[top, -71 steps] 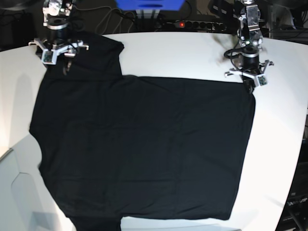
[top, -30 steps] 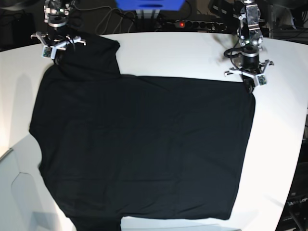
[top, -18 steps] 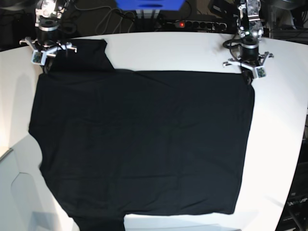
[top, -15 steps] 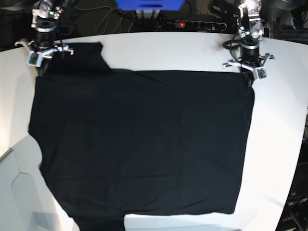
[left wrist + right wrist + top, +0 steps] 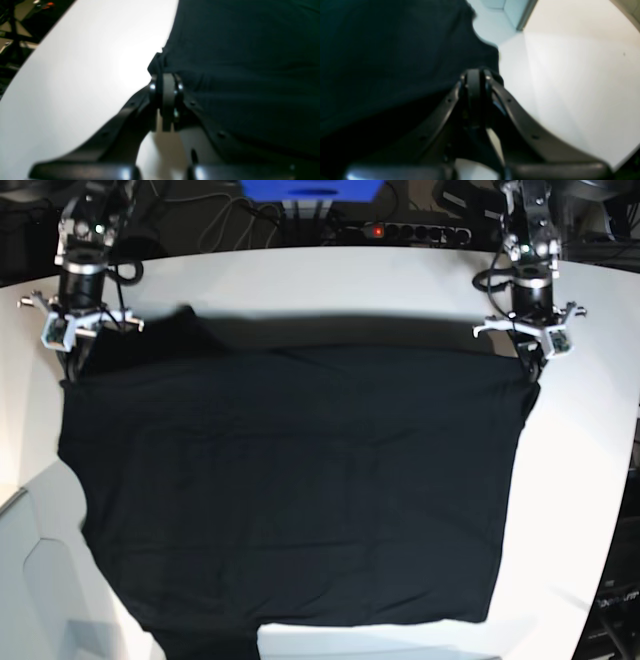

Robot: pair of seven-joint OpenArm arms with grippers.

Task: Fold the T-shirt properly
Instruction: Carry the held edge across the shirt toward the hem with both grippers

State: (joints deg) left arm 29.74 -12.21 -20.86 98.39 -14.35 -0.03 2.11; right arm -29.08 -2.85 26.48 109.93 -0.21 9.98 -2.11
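The black T-shirt (image 5: 290,480) lies spread on the white table (image 5: 350,290). Its far edge is raised and stretched between both grippers, with a shadow under it. My left gripper (image 5: 530,368), on the base view's right, is shut on the shirt's far right corner. In the left wrist view its jaws (image 5: 165,83) pinch a bunch of the black cloth (image 5: 237,50). My right gripper (image 5: 72,365), on the base view's left, is shut on the far left corner by the sleeve. The right wrist view shows it (image 5: 475,80) closed on the cloth (image 5: 382,50). No print shows.
A power strip (image 5: 420,230), cables and a blue box (image 5: 310,190) sit behind the table. The table's curved right edge (image 5: 625,480) is close to the shirt. A pale grey panel (image 5: 40,580) adjoins the table at the lower left, and the shirt's near edge overhangs there.
Both grippers have risen and now hold the shirt's far corners. The far edge has lifted off the table and stretched straight. The left sleeve has been drawn in.
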